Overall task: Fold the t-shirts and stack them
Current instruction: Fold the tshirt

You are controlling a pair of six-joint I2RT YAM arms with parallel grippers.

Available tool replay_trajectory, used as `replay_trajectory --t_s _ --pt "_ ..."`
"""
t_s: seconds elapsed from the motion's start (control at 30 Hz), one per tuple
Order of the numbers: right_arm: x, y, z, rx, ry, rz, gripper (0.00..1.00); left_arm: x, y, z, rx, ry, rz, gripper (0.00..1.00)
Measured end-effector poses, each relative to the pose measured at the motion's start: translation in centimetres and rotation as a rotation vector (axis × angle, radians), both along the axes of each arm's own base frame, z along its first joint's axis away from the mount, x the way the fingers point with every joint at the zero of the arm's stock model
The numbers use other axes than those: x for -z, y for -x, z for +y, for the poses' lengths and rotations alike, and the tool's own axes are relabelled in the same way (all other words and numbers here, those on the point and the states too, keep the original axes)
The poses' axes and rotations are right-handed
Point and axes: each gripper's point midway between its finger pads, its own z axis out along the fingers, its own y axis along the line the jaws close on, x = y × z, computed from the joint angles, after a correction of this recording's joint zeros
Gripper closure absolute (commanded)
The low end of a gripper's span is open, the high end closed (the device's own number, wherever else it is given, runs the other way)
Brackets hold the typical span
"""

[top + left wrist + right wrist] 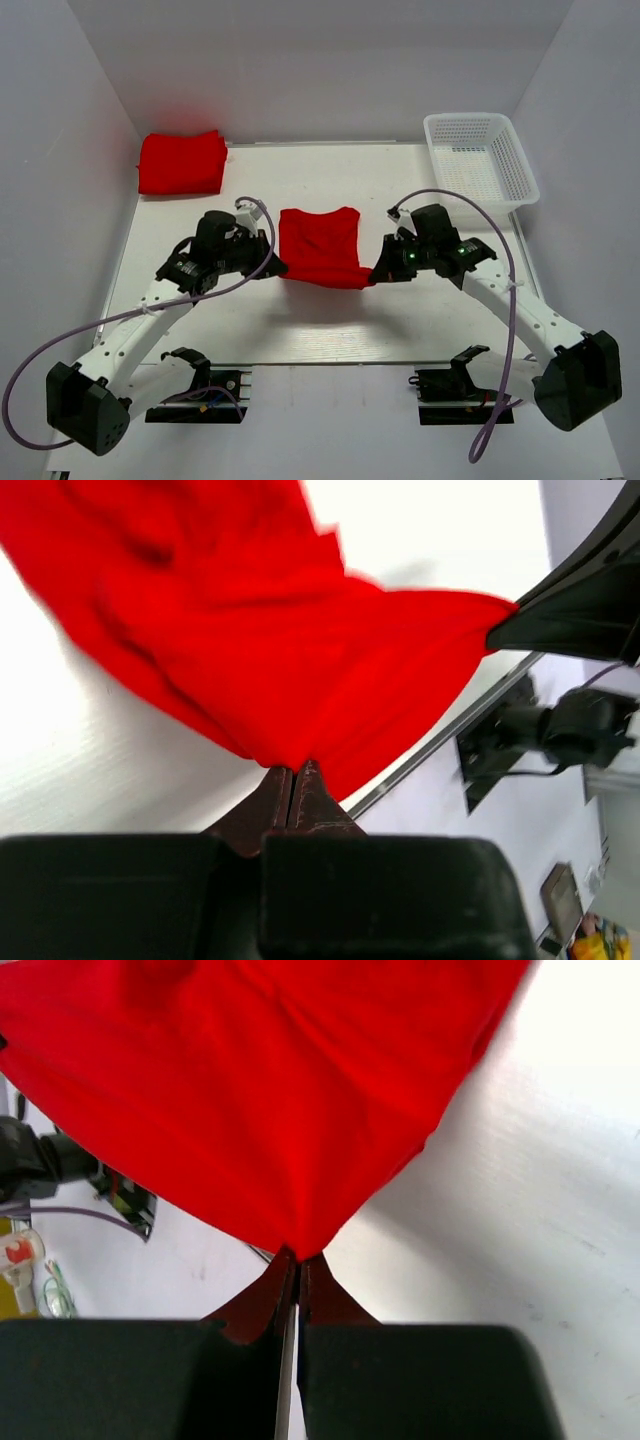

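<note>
The left pincer is fully closed on the 8 o'clock corner of the centre t-shirt. The right pincer is fully closed on its 4 o'clock corner. The near hem spans between them, seemingly raised off the tabletop. A second t-shirt lies bundled at 10 o'clock, and a white basket sits at 2 o'clock.

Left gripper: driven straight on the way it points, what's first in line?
The bright red fabric t-shirt the left gripper is shut on; beyond it, probably the right gripper at the opposite corner, depth unclear.
</note>
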Motion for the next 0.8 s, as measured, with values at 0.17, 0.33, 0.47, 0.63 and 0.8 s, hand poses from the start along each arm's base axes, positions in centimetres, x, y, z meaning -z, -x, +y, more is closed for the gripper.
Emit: replay_trajectory --t_s 0.17,0.33,0.47,0.63,0.8 --pt "-3.6 -2.2 0.3 0.017 -0.007 -0.101 1.00 -3.2 -1.8 0.0 -0.054 0.008 -0.055 1.00" --pt "-4.3 -5.6 0.9 0.058 0.039 -0.128 1.00 -3.1 -4.6 0.7 -0.161 -0.037 -0.048 1.00" --pt "-3.2 -8.4 1.8 0.072 0.081 -0.112 1.00 -2.7 -7.5 1.2 -0.248 -0.096 -0.043 1.00" --pt "-2.8 -11.7 2.2 0.104 0.108 -0.110 1.00 -1.7 -11.3 1.5 -0.331 -0.175 -0.037 1.00" --pt "-2.7 -14.6 2.6 0.127 0.109 -0.114 1.00 -0.2 -14.2 1.8 -0.389 -0.243 -0.020 1.00"
